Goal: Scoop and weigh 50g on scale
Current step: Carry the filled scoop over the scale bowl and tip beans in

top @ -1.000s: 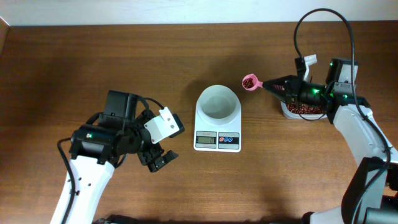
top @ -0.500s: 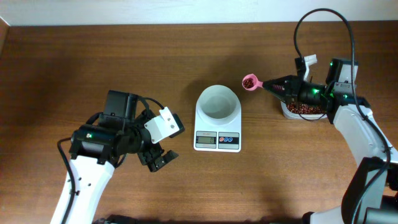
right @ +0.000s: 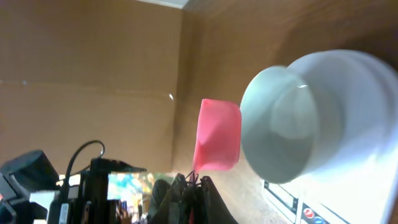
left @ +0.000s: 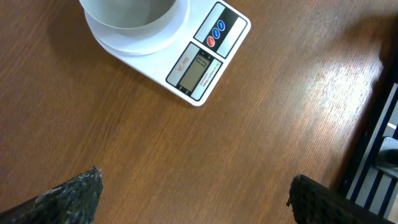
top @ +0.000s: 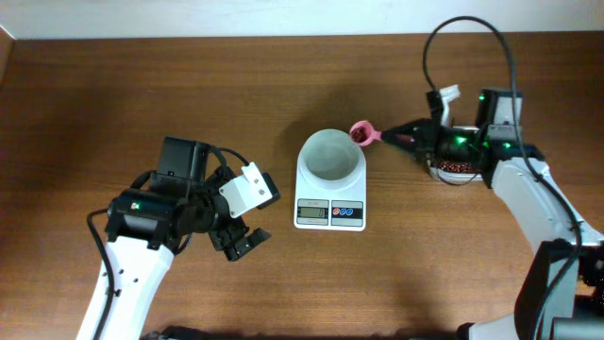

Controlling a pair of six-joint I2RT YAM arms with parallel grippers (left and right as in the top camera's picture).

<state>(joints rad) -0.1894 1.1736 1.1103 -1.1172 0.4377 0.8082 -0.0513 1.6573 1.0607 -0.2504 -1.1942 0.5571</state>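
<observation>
R gripper [top: 404, 138] is clamped tight on the handle of the pink scoop [top: 362, 132], arm reaching in from the right side of the table [top: 142, 85]. The scoop head sits right at the bowl [top: 330, 156], at its right rim, upper side from overhead. Wrist cam on that side: scoop [right: 217, 134] shows its pink outside, just beside the bowl's lip [right: 292, 130]. Touching or a hair apart? Can't tell. There are red beans in it.

The scale [top: 330, 194] is mid-table, white, display and blue/red buttons on the near edge, the round white bowl on its platform. The bowl's inside looks plain white.

Behind the R gripper is the bean container [top: 458, 168], red beans inside, partly hidden under the arm, off to the scale's right.

L gripper [top: 243, 243] is spread wide, nothing in it, parked above the wood, left of the scale and a bit nearer the front edge. Its wrist cam shows both dark fingertips [left: 68, 193] far apart at the frame's bottom corners, with the scale [left: 205, 56] up top, display readable as a grey panel but digits too small to make out.
</observation>
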